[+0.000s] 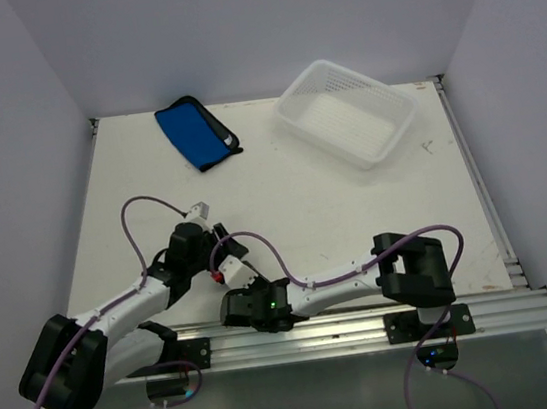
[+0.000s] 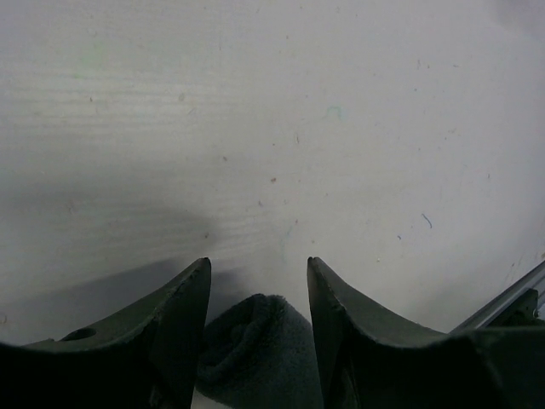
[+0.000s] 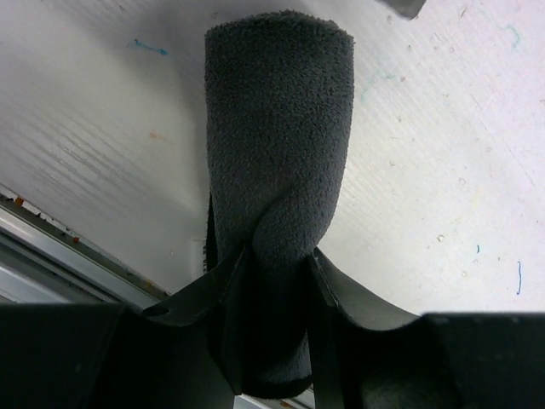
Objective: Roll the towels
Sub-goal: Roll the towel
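Right fingers (image 3: 353, 302): closed on the near end of the dark towel (image 3: 277, 128), pinching the roll in where they meet it
Left fingers (image 2: 183, 315): standing apart, with one end of the roll low in the gap between them; I cannot tell whether they press it
Dark towel: already a short, tight roll, low against the tabletop (image 1: 282, 193) beside the near rail, between the two arms
Step in hand: looks like finishing off this roll, one set of fingers at each end
Next move: I'd say a brief easing of the right fingers and a fresh close on the towel, staying low, so the outer layer doesn't spring loose
Blue towel (image 1: 193, 132): far left on the tabletop, well apart from both arms, seemingly folded flat and not yet rolled
White basket (image 1: 347, 114): far right, away from the work
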{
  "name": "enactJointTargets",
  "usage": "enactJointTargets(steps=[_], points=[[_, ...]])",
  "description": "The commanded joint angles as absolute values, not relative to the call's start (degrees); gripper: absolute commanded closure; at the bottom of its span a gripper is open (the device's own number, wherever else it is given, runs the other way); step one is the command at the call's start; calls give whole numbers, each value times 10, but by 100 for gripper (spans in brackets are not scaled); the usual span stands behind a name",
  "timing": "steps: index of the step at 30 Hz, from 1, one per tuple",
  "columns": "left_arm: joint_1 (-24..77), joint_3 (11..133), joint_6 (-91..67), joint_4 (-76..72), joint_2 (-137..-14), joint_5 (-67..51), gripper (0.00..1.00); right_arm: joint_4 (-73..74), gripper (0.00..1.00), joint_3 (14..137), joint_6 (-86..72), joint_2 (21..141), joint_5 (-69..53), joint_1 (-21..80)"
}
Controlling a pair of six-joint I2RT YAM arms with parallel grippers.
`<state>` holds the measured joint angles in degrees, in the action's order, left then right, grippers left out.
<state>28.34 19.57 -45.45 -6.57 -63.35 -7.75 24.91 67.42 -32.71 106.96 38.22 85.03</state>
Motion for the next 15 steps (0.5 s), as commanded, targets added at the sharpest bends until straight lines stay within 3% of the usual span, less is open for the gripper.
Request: enactJointTargets(steps=[1,7,15], points=[[280,169,-459,-90,-617,-105,47,280,66,690,-323,1091,385,856],[280,149,-466,-53,-541,-103,46,257,60,678,-330,1085,362,857],[281,117,-488,-110,-573,-137,47,226,54,664,-343,1089,330,857]])
